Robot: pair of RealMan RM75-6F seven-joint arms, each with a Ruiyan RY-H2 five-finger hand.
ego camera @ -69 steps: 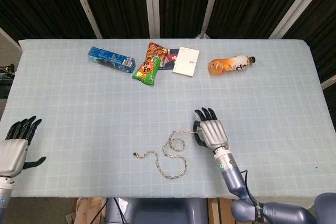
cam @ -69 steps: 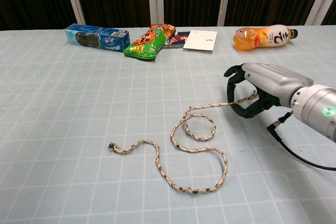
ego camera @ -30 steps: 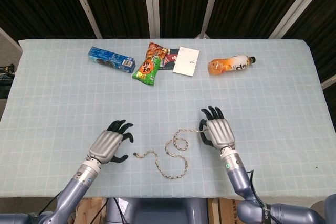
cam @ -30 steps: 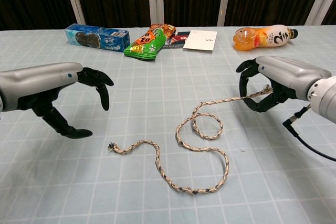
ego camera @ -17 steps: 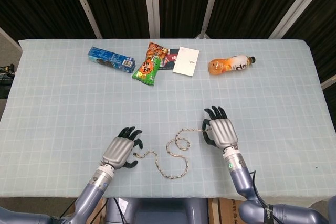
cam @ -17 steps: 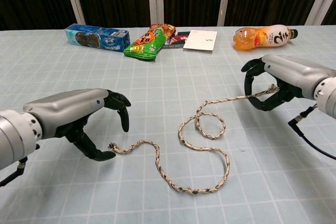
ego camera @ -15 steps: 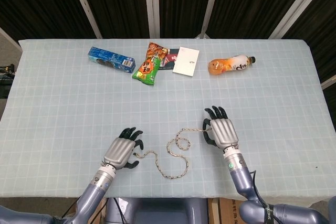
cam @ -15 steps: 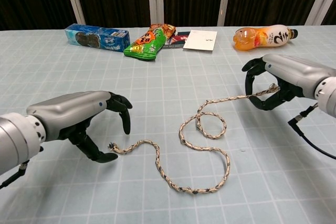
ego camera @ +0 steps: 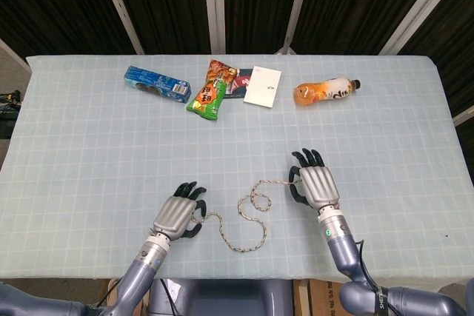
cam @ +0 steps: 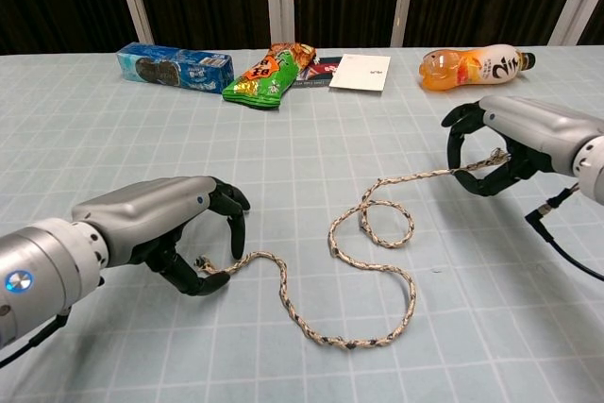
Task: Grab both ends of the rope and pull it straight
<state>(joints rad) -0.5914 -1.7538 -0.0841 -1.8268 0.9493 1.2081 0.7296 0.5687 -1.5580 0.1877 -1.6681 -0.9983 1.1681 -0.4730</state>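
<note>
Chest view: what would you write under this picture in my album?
Right hand holds one end of the looped rope; left hand closes around the other.

I see a tan rope flecked dark, a pale blue gridded table, and perhaps an orange bottle.

Rope on table between left hand and right hand

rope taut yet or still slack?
Slack. The rope still lies in a loop and curves on the table between the right hand and left hand.
</note>
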